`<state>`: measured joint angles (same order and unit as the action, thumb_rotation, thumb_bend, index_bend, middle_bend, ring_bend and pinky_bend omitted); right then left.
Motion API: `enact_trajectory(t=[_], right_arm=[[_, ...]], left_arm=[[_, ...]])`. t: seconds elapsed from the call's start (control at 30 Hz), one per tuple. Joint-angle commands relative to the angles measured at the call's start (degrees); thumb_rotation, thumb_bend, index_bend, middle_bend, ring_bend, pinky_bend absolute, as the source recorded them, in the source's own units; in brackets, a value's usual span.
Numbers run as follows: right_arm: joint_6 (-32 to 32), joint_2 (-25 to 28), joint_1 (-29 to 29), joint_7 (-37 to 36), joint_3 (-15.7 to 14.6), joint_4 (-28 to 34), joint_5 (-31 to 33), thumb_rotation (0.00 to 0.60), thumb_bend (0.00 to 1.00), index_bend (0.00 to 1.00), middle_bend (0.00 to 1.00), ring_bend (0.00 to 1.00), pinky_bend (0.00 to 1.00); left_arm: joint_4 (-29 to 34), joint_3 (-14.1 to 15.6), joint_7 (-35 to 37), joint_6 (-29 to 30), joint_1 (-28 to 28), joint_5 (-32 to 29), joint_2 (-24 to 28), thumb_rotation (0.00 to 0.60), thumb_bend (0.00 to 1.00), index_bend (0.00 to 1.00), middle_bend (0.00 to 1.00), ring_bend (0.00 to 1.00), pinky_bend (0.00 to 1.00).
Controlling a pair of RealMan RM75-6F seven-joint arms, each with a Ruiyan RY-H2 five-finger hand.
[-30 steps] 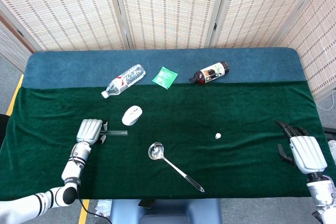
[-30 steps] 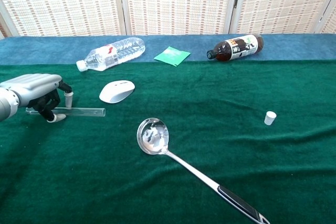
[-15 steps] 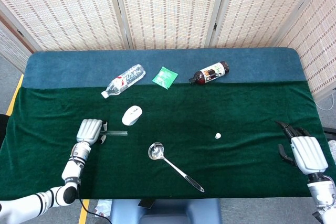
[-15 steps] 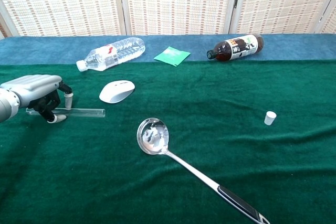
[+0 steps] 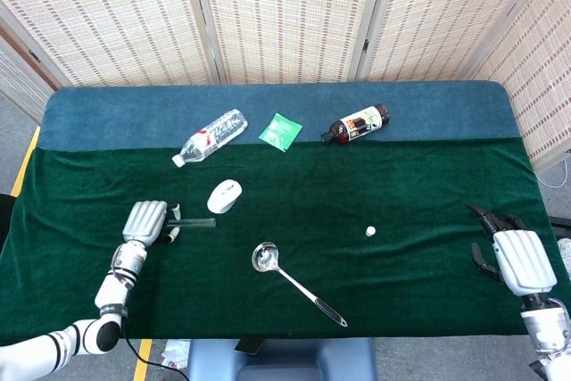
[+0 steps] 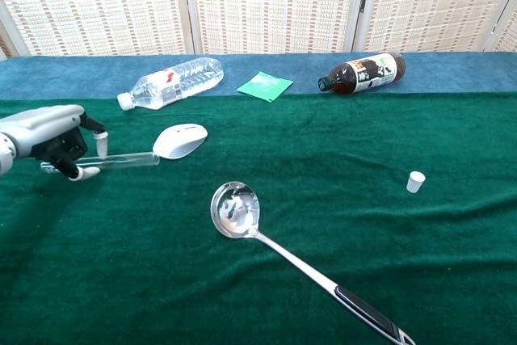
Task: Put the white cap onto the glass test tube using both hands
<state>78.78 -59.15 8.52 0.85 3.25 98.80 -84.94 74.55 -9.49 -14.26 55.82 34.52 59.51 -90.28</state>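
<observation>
Lying level, clear glass test tube [image 6: 121, 160] (left robot hand [image 6: 50, 139] gripping).

left hand [image 5: 146, 221]: silver-grey ribbed back plate; dark finger links; pale fingertips [image 6: 101, 140].
left arm [image 5: 114, 285]: slim white segments, black joint rings, grey wrist collar.
right hand [image 5: 510, 255]: silver-grey ribbed back plate; black fingers.
right arm [image 5: 546, 323]: white shell, black ring, grey wrist collar.

Ladle [image 6: 235, 210] mid-table, mouse [image 6: 179, 140] behind-left, cap [image 6: 415, 181] far right.
</observation>
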Motion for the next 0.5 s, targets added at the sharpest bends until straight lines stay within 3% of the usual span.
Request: enact_trajectory(t=[0.03, 0.3, 0.5], right_arm=[[-1.34, -0.18, 1.16, 2.21, 0.3, 1.09, -0.07, 0.6, 0.57, 0.17, 0.34, 0.5, 0.35], [-9.95, -3.64, 7.73, 9.55, 2.86, 2.83, 4.0, 0.6, 0.57, 0.23, 0.55, 0.75, 0.68], [-17.92, -9.72, 14.15, 14.93, 4.74, -1.32, 9.05, 0.6, 0.57, 0.3, 0.73, 0.94, 0.89]], left_arm=[[3.67, 0.01, 4.45, 1.54, -1.59, 3.77, 3.27, 0.6, 0.53, 0.67, 0.95, 0.9, 0.85], [12.3, 1.23, 8.69, 5.64, -4.35, 9.68, 9.47, 0.6, 0.53, 0.67, 0.95, 0.9, 0.85], [16.77, 2.75, 8.03, 7.87, -5.84, 12.41, 12.11, 0.6, 0.53, 0.67, 0.95, 0.91, 0.85]])
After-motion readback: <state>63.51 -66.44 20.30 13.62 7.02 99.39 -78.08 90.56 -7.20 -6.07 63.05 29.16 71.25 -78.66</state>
